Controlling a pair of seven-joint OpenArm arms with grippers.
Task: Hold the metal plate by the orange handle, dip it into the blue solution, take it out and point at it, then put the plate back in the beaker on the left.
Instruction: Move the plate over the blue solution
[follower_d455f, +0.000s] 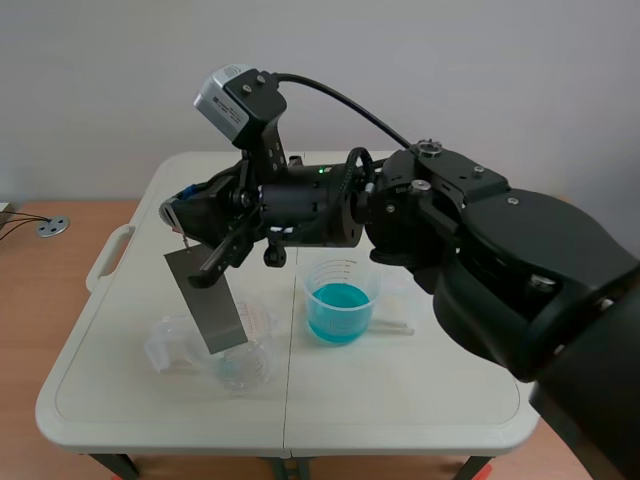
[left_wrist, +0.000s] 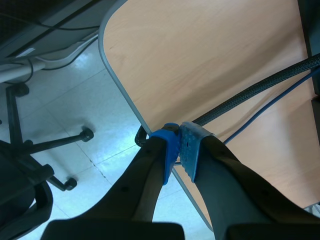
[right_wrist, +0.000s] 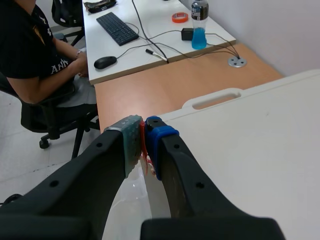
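**Plate hangs from your right gripper at the left beaker**

Scene view: your right arm comes in from the right and reaches past the middle of the white table (follower_d455f: 420, 400). Your right gripper (follower_d455f: 188, 212) is closed on the orange handle of the metal plate (follower_d455f: 207, 300). The plate hangs tilted, its lower end toward the middle of the table. That lower end overlaps the mouth of the clear left beaker (follower_d455f: 250, 365); you cannot tell from here whether it is inside or just above. The beaker of blue solution (follower_d455f: 341, 300) stands upright just to the right, apart from the plate. The beaker's clear handle sticks out beside it. A clear plastic piece (follower_d455f: 168, 350) lies just left of the clear beaker.

Left wrist view: your left gripper (left_wrist: 179, 150) has its pads pressed together with nothing between them. It hangs over the edge of a wooden desk (left_wrist: 210, 65), with a thick black cable (left_wrist: 260, 87) ahead of it and a chair base (left_wrist: 55, 145) on the floor beside it.

Right wrist view: your fingers stand narrow, clamping the thin orange handle (right_wrist: 144, 150) between the two pads. Ahead lie the table's edge and a wooden desk. Beyond them, a person (right_wrist: 35, 55) sits at a white desk with a keyboard (right_wrist: 117, 27), a mouse (right_wrist: 105, 62) and a bottle (right_wrist: 199, 25).
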